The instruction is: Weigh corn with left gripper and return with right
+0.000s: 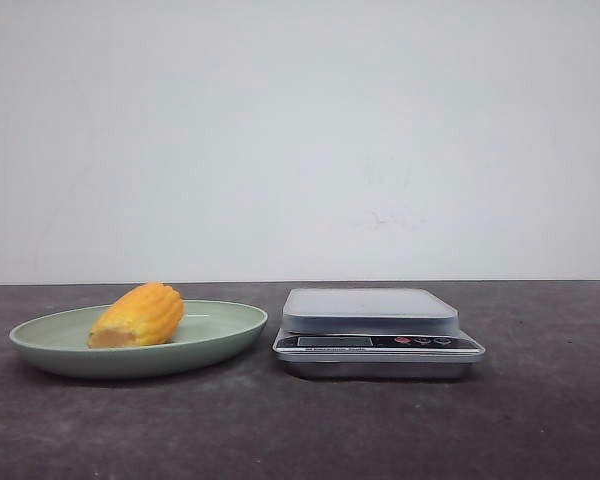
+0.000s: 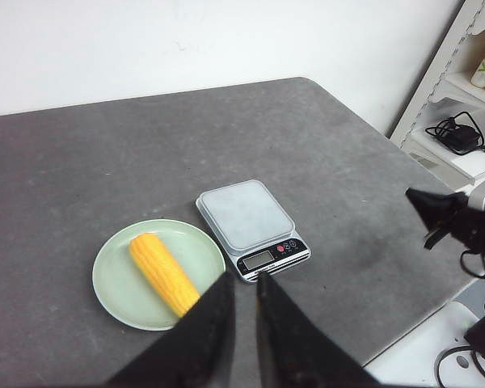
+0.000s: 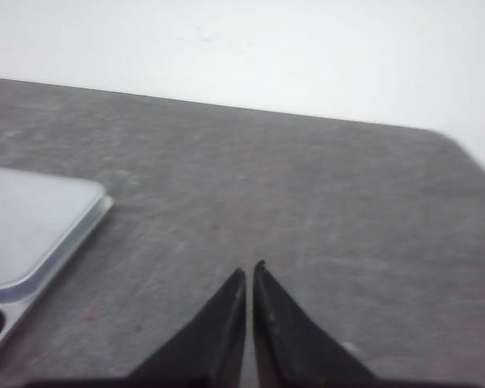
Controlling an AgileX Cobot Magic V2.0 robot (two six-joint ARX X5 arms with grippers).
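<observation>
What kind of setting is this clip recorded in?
Probably a lab or test bench, not a kitchen: a bare grey table against a plain white wall, and a shelf with cables beside it.

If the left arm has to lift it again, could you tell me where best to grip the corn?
Probably grip the corn across its middle, from above: it lies flat on the shallow green plate, whose low rim blocks side approaches, with fingers closing across the long axis.

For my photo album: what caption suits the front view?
Corn resting on a green plate beside an empty kitchen scale on a dark table, after weighing.
</observation>
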